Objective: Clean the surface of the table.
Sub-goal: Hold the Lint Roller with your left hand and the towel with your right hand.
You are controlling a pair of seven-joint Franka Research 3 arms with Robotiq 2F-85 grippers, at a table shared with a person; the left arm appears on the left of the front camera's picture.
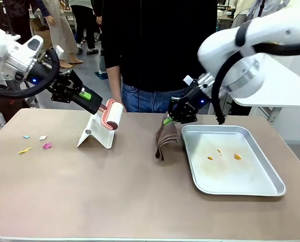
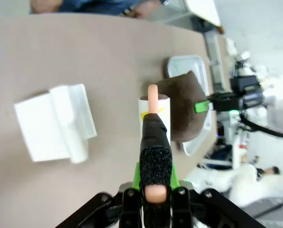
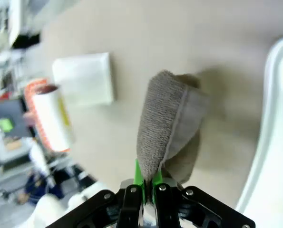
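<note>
Front: paper scraps (image 1: 47,145) on table (image 1: 114,191), right wrist: fingers (image 3: 131,199) pinching cloth (image 3: 162,123)

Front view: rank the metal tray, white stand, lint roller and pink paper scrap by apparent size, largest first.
1. metal tray, by far the largest
2. white stand
3. lint roller, which is lifted just above the stand, so the gap between them is unsure
4. pink paper scrap, the smallest

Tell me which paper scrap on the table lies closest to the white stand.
The pink scrap. The white scrap, blue scrap and yellow scrap lie farther left of the stand.
</note>
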